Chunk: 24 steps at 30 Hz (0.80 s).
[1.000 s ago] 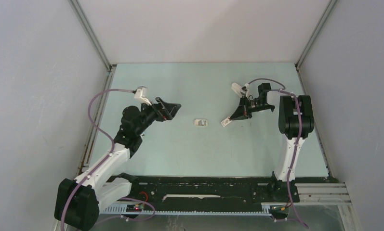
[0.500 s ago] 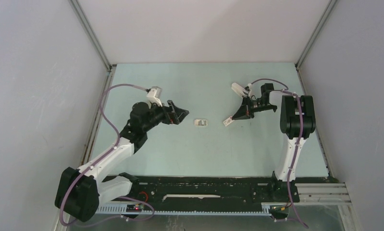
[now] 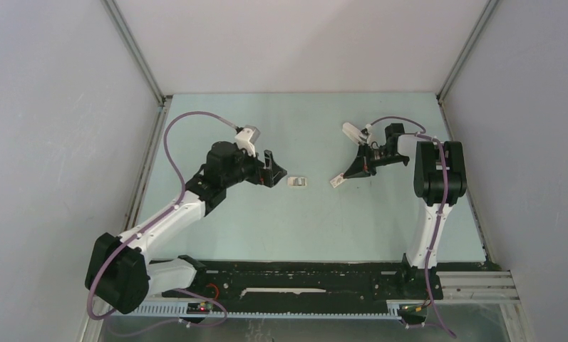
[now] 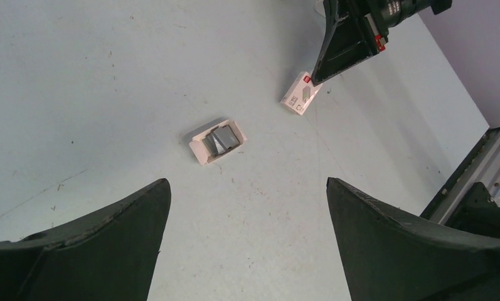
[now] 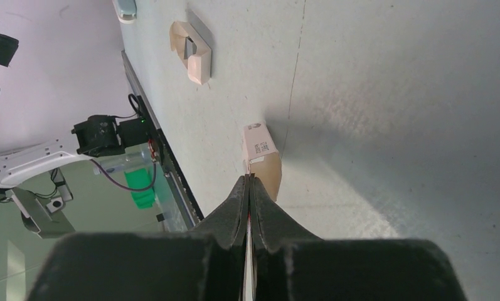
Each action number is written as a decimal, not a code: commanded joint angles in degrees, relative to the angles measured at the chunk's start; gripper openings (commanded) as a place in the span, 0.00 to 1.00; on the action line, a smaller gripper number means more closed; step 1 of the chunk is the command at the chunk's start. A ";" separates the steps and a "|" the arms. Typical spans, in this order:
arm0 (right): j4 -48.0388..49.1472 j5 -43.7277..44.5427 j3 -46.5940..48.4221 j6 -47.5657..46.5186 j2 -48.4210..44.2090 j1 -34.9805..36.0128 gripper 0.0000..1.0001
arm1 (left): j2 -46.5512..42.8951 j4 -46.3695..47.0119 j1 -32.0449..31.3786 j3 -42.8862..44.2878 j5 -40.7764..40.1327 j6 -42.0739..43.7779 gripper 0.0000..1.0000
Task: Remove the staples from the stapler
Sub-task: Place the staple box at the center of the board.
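Your left gripper (image 4: 247, 185) hangs wide open near the tray (image 4: 197, 150) holding the staples (image 4: 221, 139). Beyond the tray, the right gripper (image 5: 248, 179) pinches the box sleeve (image 5: 264, 164). Nudge a tray wall and staples could scatter.

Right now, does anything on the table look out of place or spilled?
An open cardboard tray lies mid-table with the staples exposed. Its sleeve lies apart from it, at the shut tip of the right gripper. Nothing looks spilled.

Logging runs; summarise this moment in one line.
left end effector open | right end effector shut at white box | staples in tray
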 commanded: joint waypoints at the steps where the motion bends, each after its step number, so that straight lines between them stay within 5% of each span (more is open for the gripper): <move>1: -0.11 1.21 0.10 -1.11 -1.84 -0.04 0.07 | -0.52 -0.41 -0.36 2.77 -1.45 2.91 1.00; 16: -4.07 9.00 0.19 -7.53 -7.45 -0.07 0.47 | -3.41 -3.35 -0.40 6.11 -0.81 16.71 1.00; 24: -7.84 9.84 1.52 -13.40 -10.32 -0.62 0.53 | 0.54 -6.85 -0.42 10.20 8.10 32.17 1.00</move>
